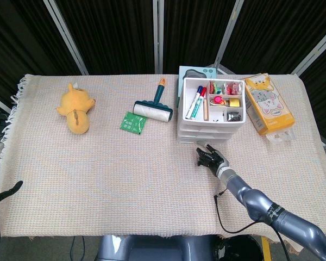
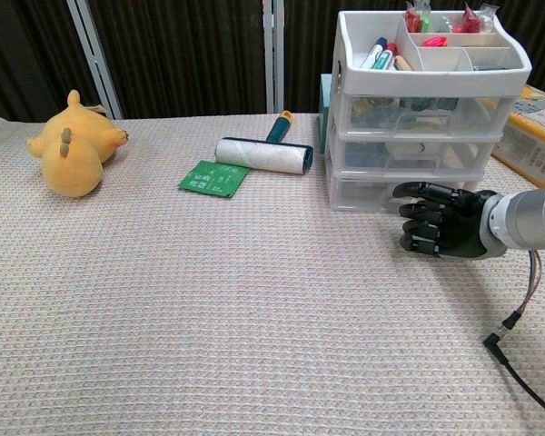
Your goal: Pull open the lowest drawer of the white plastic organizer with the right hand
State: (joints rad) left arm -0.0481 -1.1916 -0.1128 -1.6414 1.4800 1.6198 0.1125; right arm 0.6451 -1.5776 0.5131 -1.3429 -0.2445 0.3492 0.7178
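Observation:
The white plastic organizer (image 1: 211,117) (image 2: 418,109) stands at the back right of the table, with three stacked drawers and a top tray of pens and small items. Its lowest drawer (image 2: 381,193) looks closed. My right hand (image 1: 210,159) (image 2: 440,232) hovers just in front of that drawer, fingers curled and holding nothing; whether the fingertips touch the drawer front is unclear. My left hand (image 1: 5,190) shows only as a dark sliver at the far left edge of the head view.
A yellow plush toy (image 1: 75,109), a lint roller (image 1: 152,107) and a green packet (image 1: 132,122) lie to the left of the organizer. A tissue box with cats (image 1: 268,103) sits to its right. A black cable (image 2: 522,350) trails from the right arm.

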